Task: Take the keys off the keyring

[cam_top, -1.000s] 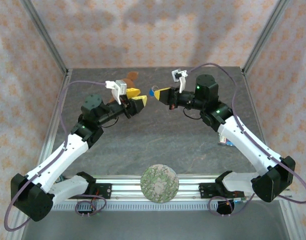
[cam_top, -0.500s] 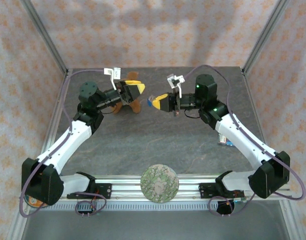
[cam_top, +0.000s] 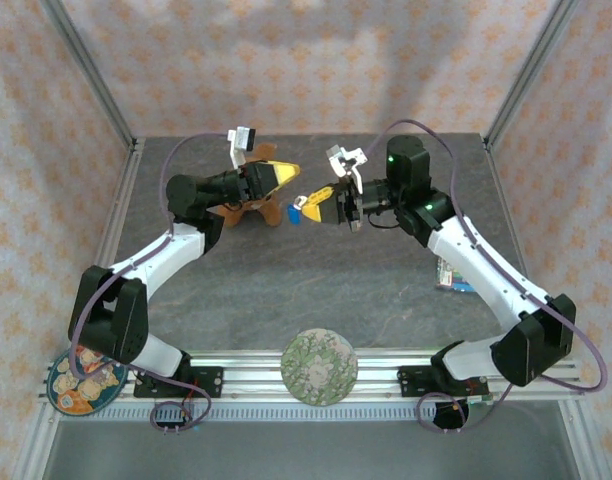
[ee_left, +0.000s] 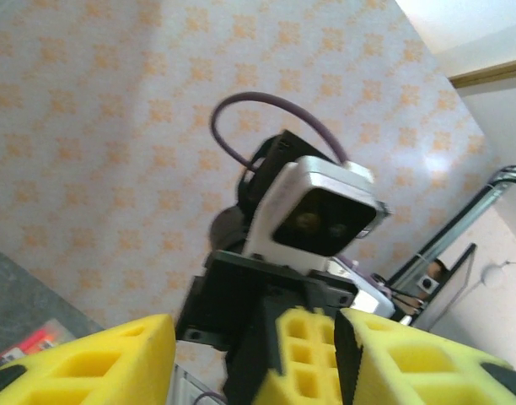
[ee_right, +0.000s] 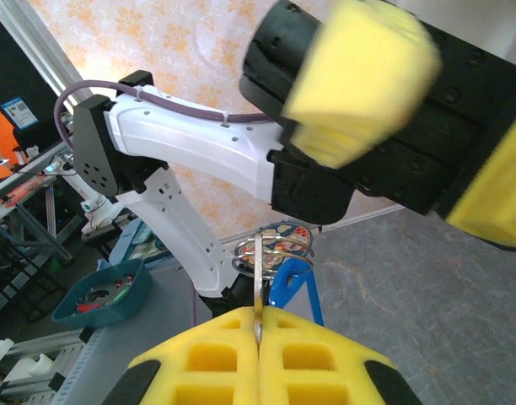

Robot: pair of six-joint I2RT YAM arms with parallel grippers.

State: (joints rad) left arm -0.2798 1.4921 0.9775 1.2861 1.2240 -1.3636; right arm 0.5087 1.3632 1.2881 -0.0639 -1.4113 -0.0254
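My right gripper [cam_top: 313,199] is shut on the pale silvery key [ee_right: 258,291], which stands edge-on between its yellow pads above the table. A wire keyring [ee_right: 273,250] hangs off that key. The blue key [ee_right: 293,287] [cam_top: 295,213] dangles from the ring too. My left gripper [cam_top: 289,176] is open and faces the right one from the left, close to the ring. In the left wrist view its fingers [ee_left: 89,363] stand wide apart with the right gripper's yellow pads [ee_left: 313,354] seen between them. Whether it touches the ring I cannot tell.
A brown teddy bear [cam_top: 248,211] lies under the left wrist. A multicoloured flat packet [cam_top: 448,277] sits beside the right forearm. A green patterned disc [cam_top: 319,365] rests at the front rail, and a colourful plate [cam_top: 83,379] at the front left corner.
The left arm has swung out and its gripper has turned but stayed close to the right gripper. The right gripper has come slightly forward with the keys.
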